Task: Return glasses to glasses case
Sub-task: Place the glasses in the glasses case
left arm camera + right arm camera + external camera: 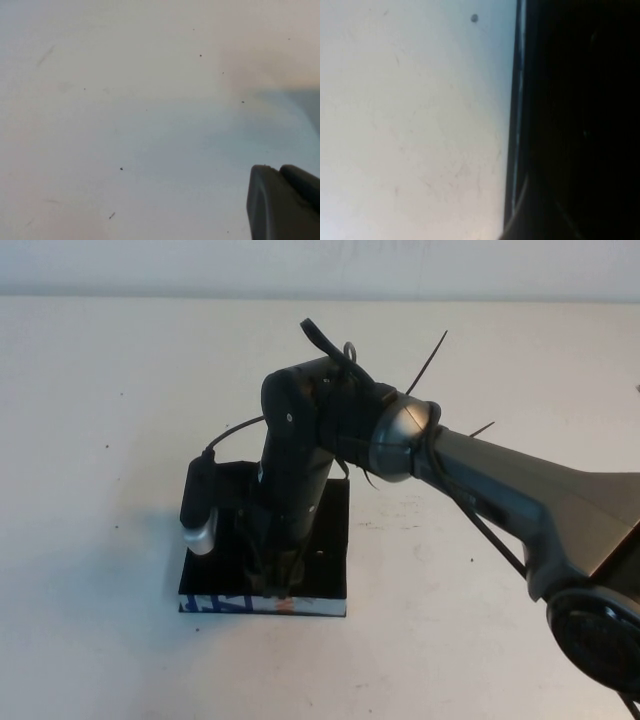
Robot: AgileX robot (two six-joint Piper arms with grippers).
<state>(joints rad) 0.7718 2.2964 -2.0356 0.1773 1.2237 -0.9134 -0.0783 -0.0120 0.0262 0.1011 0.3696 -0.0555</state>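
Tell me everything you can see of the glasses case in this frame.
The glasses case is a flat, rectangular black box lying on the white table. Its near side is white with blue and orange print. The right arm reaches down over it, and the right claw sits low at the case's near edge, hiding much of the top. Whether the claw touches the case, whether the lid is up, and whether the glasses are inside cannot be told. The right wrist view shows one dark edge of it against the table.
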